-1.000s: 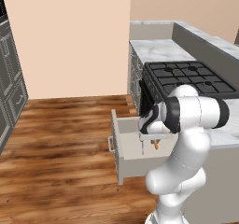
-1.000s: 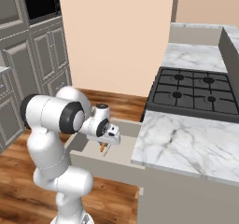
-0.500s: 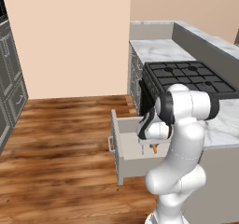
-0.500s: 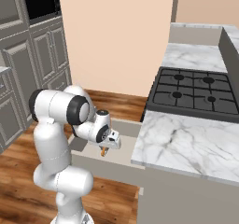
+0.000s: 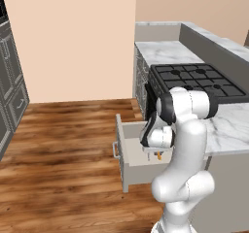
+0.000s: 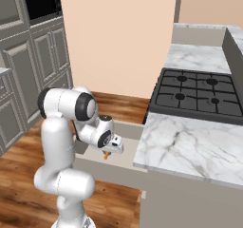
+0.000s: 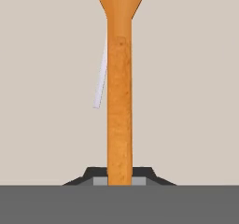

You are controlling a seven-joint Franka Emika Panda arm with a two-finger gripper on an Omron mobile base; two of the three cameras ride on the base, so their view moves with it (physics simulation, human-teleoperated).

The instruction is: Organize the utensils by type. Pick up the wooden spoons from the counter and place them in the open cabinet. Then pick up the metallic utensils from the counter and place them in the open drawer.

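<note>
right now the tool (image 7: 119, 181) is clamped on the handle of the slim orange fork (image 7: 119, 101), which runs straight up toward 12 o'clock in the hand view against the pale floor of the open drawer (image 5: 127, 154). a thin small silver utensil (image 7: 100, 80) lies on that floor just at the fork's 9 o'clock side, slanting and partly hidden behind it. in both base views the fork (image 6: 107, 155) points down from the tool into the drawer, beside the white marble worktop (image 6: 190, 148).
</note>
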